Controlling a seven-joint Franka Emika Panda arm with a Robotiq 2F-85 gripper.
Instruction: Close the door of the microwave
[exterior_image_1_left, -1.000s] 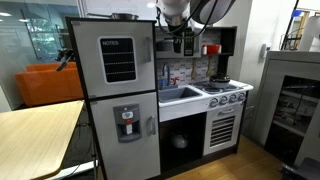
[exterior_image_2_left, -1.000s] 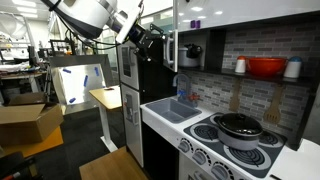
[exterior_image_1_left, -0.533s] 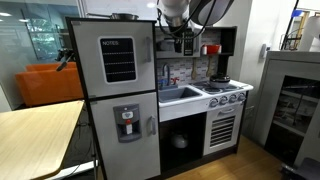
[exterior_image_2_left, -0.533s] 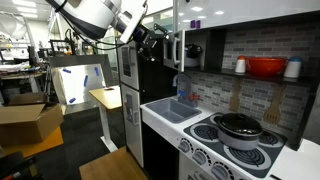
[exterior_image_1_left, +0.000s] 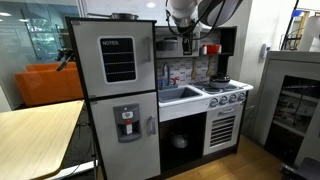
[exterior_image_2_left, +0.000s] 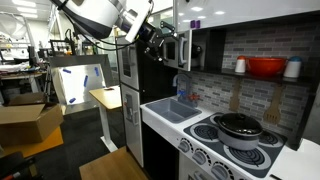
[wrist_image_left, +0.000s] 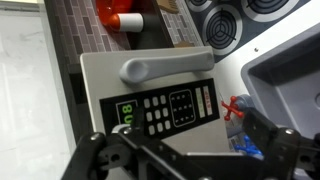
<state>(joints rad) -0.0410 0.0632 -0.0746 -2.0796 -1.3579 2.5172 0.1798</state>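
Note:
The microwave (exterior_image_2_left: 207, 45) is a dark box high in the play kitchen, to the right of the fridge. Its door (exterior_image_2_left: 181, 50) stands partly open and its front face is visible. In the wrist view the door (wrist_image_left: 150, 85) fills the middle: a silver-grey panel with a grey handle (wrist_image_left: 168, 67) and a keypad. My gripper (wrist_image_left: 185, 160) is open, its two fingers spread wide right in front of the door's keypad side. It also shows in both exterior views (exterior_image_1_left: 185, 42) (exterior_image_2_left: 160, 42), close against the door. I cannot tell if it touches.
The tall grey fridge (exterior_image_1_left: 115, 90) stands left of the microwave. Below are the sink (exterior_image_1_left: 180, 95) and the stove (exterior_image_1_left: 225, 92) with a pot (exterior_image_2_left: 238, 125). A red bowl (exterior_image_2_left: 265, 67) sits on the shelf. A wooden table (exterior_image_1_left: 35, 130) is nearby.
My gripper has moved toward the microwave, and the door has swung from edge-on further toward the box.

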